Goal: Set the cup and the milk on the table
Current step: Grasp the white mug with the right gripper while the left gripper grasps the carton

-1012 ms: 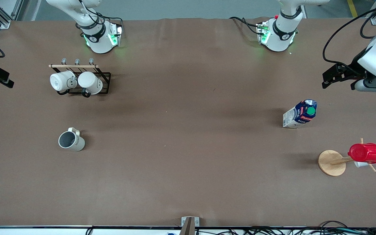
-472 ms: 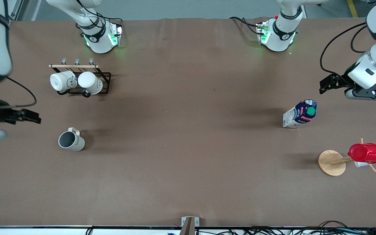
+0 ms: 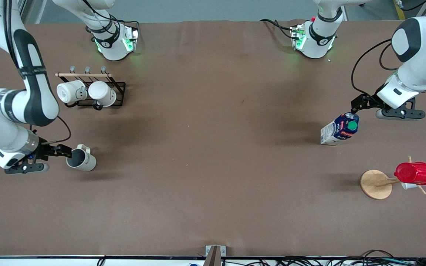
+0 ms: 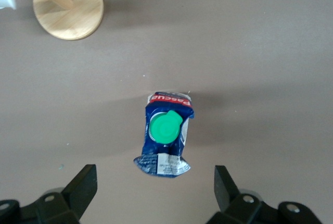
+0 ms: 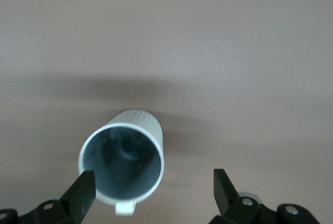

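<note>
two arms reach over the table [image 3: 213,184] in the front view. the right gripper [image 3: 62,151] hangs over the table's right-arm end, just beside the rim of the cup [image 3: 81,159], which stands upright on the table, nearer the front camera than the black wire rack [image 3: 118,94] with two white mugs [image 3: 70,91]. the left gripper [image 3: 359,105] hangs just above the top of the milk [image 3: 340,129], which stands toward the left arm's end. nearer the camera than the milk is a wooden stand [image 3: 375,184] carrying a red cup [image 3: 414,173].

in the left wrist view the left gripper [image 4: 155,185] has its fingers [image 4: 83,182] spread wide, touching nothing; the milk [image 4: 165,133] stands on the table between and ahead of them, green cap [image 4: 165,128] up, with the wooden stand [image 4: 68,4] well apart.

in the right wrist view the right gripper [image 5: 153,185] is likewise spread wide. the cup [image 5: 124,163] sits off-centre, close to one finger [image 5: 83,188], its dark inside showing and its handle [image 5: 125,208] toward the camera.
</note>
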Available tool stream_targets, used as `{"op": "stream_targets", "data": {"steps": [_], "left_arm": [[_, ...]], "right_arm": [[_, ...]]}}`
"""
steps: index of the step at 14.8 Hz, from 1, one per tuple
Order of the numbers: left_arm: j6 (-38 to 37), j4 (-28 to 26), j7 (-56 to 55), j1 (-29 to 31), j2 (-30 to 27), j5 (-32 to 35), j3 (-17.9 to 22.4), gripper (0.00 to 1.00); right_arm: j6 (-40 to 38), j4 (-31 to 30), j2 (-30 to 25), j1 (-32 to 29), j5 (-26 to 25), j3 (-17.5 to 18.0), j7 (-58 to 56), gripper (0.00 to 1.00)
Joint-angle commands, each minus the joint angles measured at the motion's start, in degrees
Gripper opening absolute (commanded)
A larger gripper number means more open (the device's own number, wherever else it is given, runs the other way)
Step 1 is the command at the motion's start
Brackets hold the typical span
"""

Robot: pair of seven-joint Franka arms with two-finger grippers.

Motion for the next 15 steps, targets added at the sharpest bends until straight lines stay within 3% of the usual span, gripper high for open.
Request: {"op": "stream_targets", "data": {"steps": [1, 3, 5, 7, 9, 11, 12, 13, 15], "left_arm": [[2.8, 0.2, 2.0, -0.8, 2.4, -1.2, -0.4, 0.99], [3.6, 0.2, 3.4, -0.6, 3.7, -1.3, -0.4, 0.99], [4.0, 0.1, 4.0, -0.5, 4.7, -1.3, -0.3, 0.99], [4.8, 0.0, 4.5, -0.4, 5.8, -1.3, -0.3, 0.99], [5.8, 0.0, 4.9, -0.2, 6.7, -1.3, -0.3, 0.99], [6.7, -0.1, 5.1, -0.2, 8.0, -1.3, -0.3, 0.99], [7.0, -0.1, 5.1, -0.3, 8.6, -1.3, -0.3, 0.99], [7.1, -0.1, 5.1, -0.2, 8.9, -1.3, -0.3, 0.99], [7.4, -0.2, 5.1, 0.3, 9.8, -1.3, -0.3, 0.98]], "right_arm": [[5.5, -4.6, -0.4, -1.1, 0.4, 0.5, -3.1, 1.00], [6.3, -4.5, 1.4, -1.2, 0.4, 0.5, -3.1, 1.00], [7.6, -4.6, 2.3, -1.2, 0.4, 0.5, -3.0, 0.90], [7.8, -4.2, 3.0, -1.2, 1.0, 0.5, -3.0, 0.73], [7.8, -4.1, 3.8, -1.2, 5.2, 0.4, -3.2, 0.56], [7.8, -4.1, 4.0, -1.2, 5.4, 0.4, -3.2, 0.30], [7.6, -4.1, 4.0, -1.1, 5.4, 0.4, -3.2, 0.09], [7.3, -3.8, 4.0, -1.0, 5.4, 0.4, -3.2, 0.01], [6.4, -2.4, 3.8, -0.8, 5.0, 0.2, -5.7, 0.00]]}}
